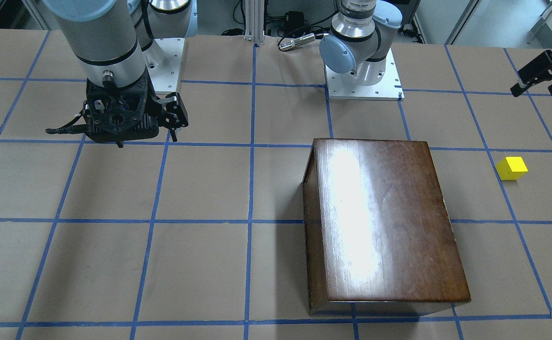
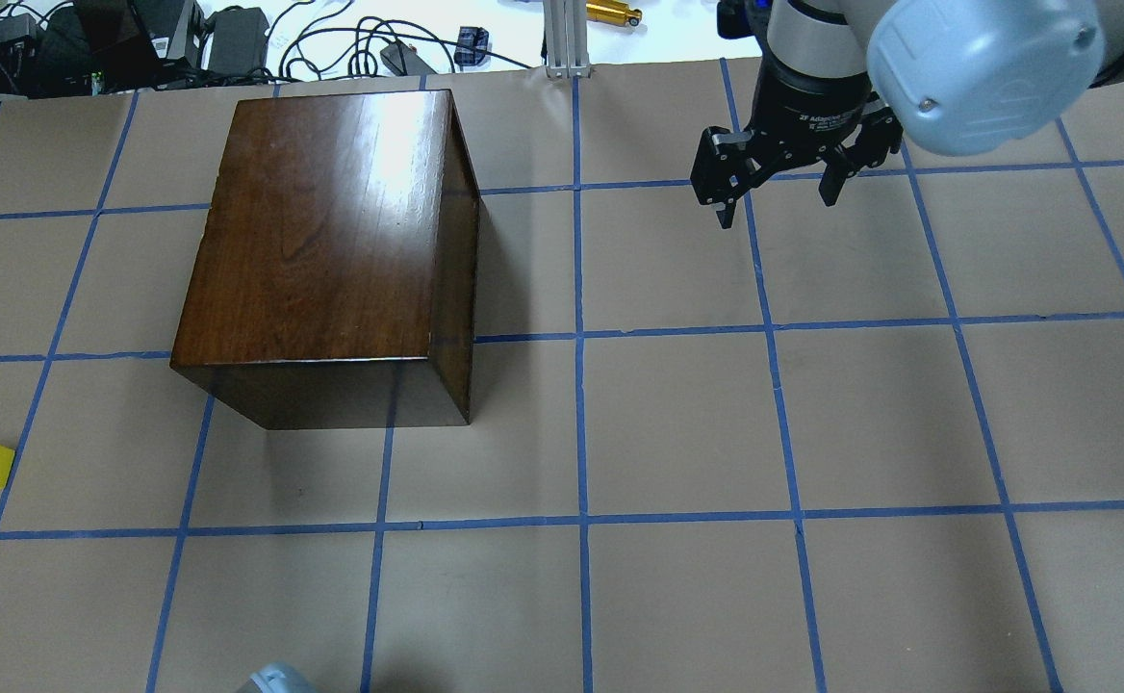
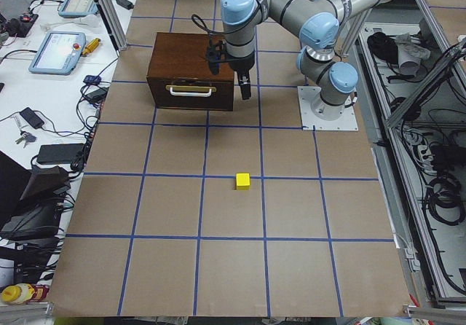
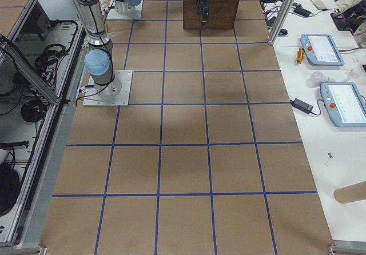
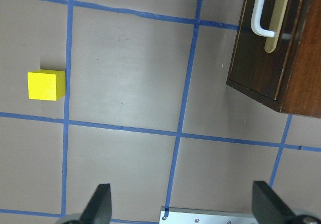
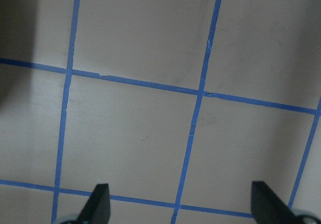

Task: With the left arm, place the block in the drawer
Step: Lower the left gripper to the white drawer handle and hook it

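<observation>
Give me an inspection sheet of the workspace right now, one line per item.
Surface: table covered in brown sheet with a blue tape grid.
Job's things: block on the table, apart from the wooden box; drawer shut.
Clutter: nothing seen.
Grippers: left gripper open, empty, above bare table; right gripper open, empty.
Cables: cables tangled beyond the table's far edge.
Surroundings: teach pendants on a side bench.
</observation>
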You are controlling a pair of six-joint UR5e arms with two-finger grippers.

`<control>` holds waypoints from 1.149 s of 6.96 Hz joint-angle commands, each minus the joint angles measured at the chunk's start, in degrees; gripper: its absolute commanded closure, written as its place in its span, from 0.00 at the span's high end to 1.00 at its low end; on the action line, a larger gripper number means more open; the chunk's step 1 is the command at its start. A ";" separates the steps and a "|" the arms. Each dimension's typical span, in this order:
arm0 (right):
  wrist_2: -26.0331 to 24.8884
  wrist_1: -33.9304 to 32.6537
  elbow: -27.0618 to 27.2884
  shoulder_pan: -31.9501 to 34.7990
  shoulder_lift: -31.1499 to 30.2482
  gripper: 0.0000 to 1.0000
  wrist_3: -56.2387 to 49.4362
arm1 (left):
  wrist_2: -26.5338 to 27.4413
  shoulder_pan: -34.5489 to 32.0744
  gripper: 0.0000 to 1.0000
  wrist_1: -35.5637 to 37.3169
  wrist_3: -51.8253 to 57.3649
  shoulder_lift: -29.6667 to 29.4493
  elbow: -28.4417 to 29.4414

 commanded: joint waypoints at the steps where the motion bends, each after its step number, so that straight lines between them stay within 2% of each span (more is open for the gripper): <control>1: 0.00 0.00 0.00 0.00 0.00 1.00 0.00 | -0.80 0.28 1.00 5.05 0.94 -6.53 1.90; 3: 0.09 0.00 0.00 0.00 0.00 1.00 0.00 | -3.25 0.20 1.00 7.77 0.84 -15.40 6.29; 4: 0.00 0.00 0.00 0.00 0.00 1.00 0.00 | -5.79 0.02 1.00 8.31 1.28 -18.92 8.05; 5: 0.00 0.00 0.00 0.00 0.00 1.00 0.00 | -10.60 -0.24 1.00 8.49 1.63 -22.09 8.94; 7: 0.09 0.00 0.00 0.00 0.00 1.00 0.00 | -12.83 -2.78 1.00 8.58 9.23 -25.88 11.05; 8: 0.00 0.00 0.00 0.00 0.00 1.00 0.00 | -13.28 -5.49 1.00 8.92 9.54 -27.73 11.49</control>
